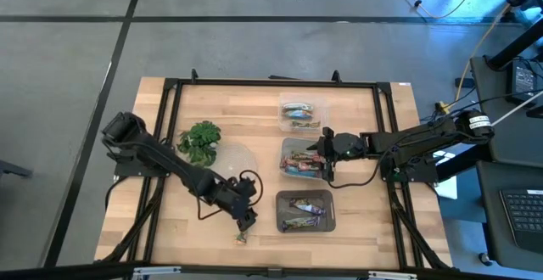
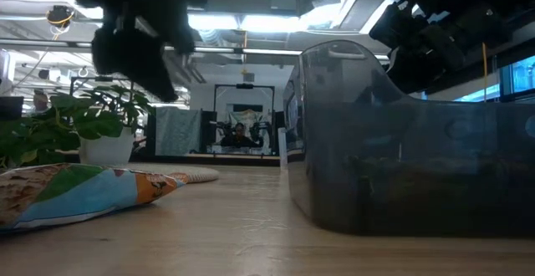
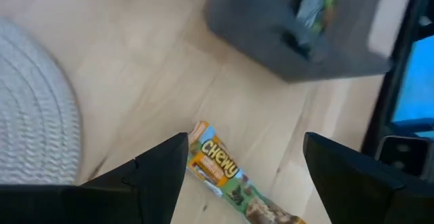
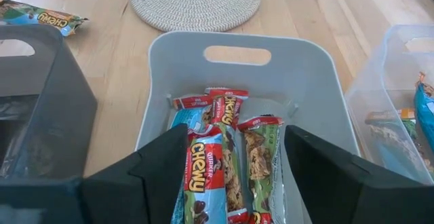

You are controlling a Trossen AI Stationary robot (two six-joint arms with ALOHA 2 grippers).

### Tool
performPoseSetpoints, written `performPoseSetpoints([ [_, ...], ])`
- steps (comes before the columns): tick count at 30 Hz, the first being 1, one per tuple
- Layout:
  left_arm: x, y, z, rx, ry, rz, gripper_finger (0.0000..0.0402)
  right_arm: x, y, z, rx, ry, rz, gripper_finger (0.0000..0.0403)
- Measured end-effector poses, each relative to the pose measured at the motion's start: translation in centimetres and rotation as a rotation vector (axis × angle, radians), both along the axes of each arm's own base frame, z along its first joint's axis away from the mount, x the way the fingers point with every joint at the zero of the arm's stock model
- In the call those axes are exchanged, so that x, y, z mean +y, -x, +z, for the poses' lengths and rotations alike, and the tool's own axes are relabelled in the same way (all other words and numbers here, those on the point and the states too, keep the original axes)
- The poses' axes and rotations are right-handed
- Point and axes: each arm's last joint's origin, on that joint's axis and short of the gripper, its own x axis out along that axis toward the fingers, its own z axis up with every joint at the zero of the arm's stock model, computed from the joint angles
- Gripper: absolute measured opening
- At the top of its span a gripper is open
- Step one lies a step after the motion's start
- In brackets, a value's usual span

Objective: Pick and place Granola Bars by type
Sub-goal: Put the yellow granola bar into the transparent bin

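One granola bar (image 3: pixel 227 176) in a green, orange and tan wrapper lies flat on the wood near the table's near edge, also visible in the low view (image 2: pixel 75 192) and the high view (image 1: pixel 242 238). My left gripper (image 3: pixel 245 142) hangs open just above it (image 1: pixel 247 222), a finger on either side, not touching. My right gripper (image 4: pixel 235 134) is open over the middle light-grey bin (image 4: pixel 244 47), its fingers standing either side of several red-and-blue wrapped bars (image 4: pixel 224 142) lying in that bin (image 1: pixel 303 159).
A dark grey bin (image 1: pixel 305 210) with bars stands right of the loose bar, and a clear bin (image 1: pixel 303 113) with blue bars sits at the far end of the row. A potted plant (image 1: pixel 199 140) and a round woven mat (image 4: pixel 196 0) lie to the left.
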Motion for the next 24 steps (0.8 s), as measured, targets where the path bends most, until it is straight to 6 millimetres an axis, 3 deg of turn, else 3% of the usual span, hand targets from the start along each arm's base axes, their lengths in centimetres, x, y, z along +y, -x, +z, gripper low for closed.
performPoseSetpoints([
  [14,-1.4,-0.7,-5.6,0.216,0.066,-0.017,0.0283,0.0,0.0,0.0,-0.002,-0.022,-0.015,0.0249],
  [24,-1.1,-0.3,-6.3,0.302,0.065,0.040,0.0283,0.0,0.0,0.0,-0.002,-0.021,-0.014,0.0249],
])
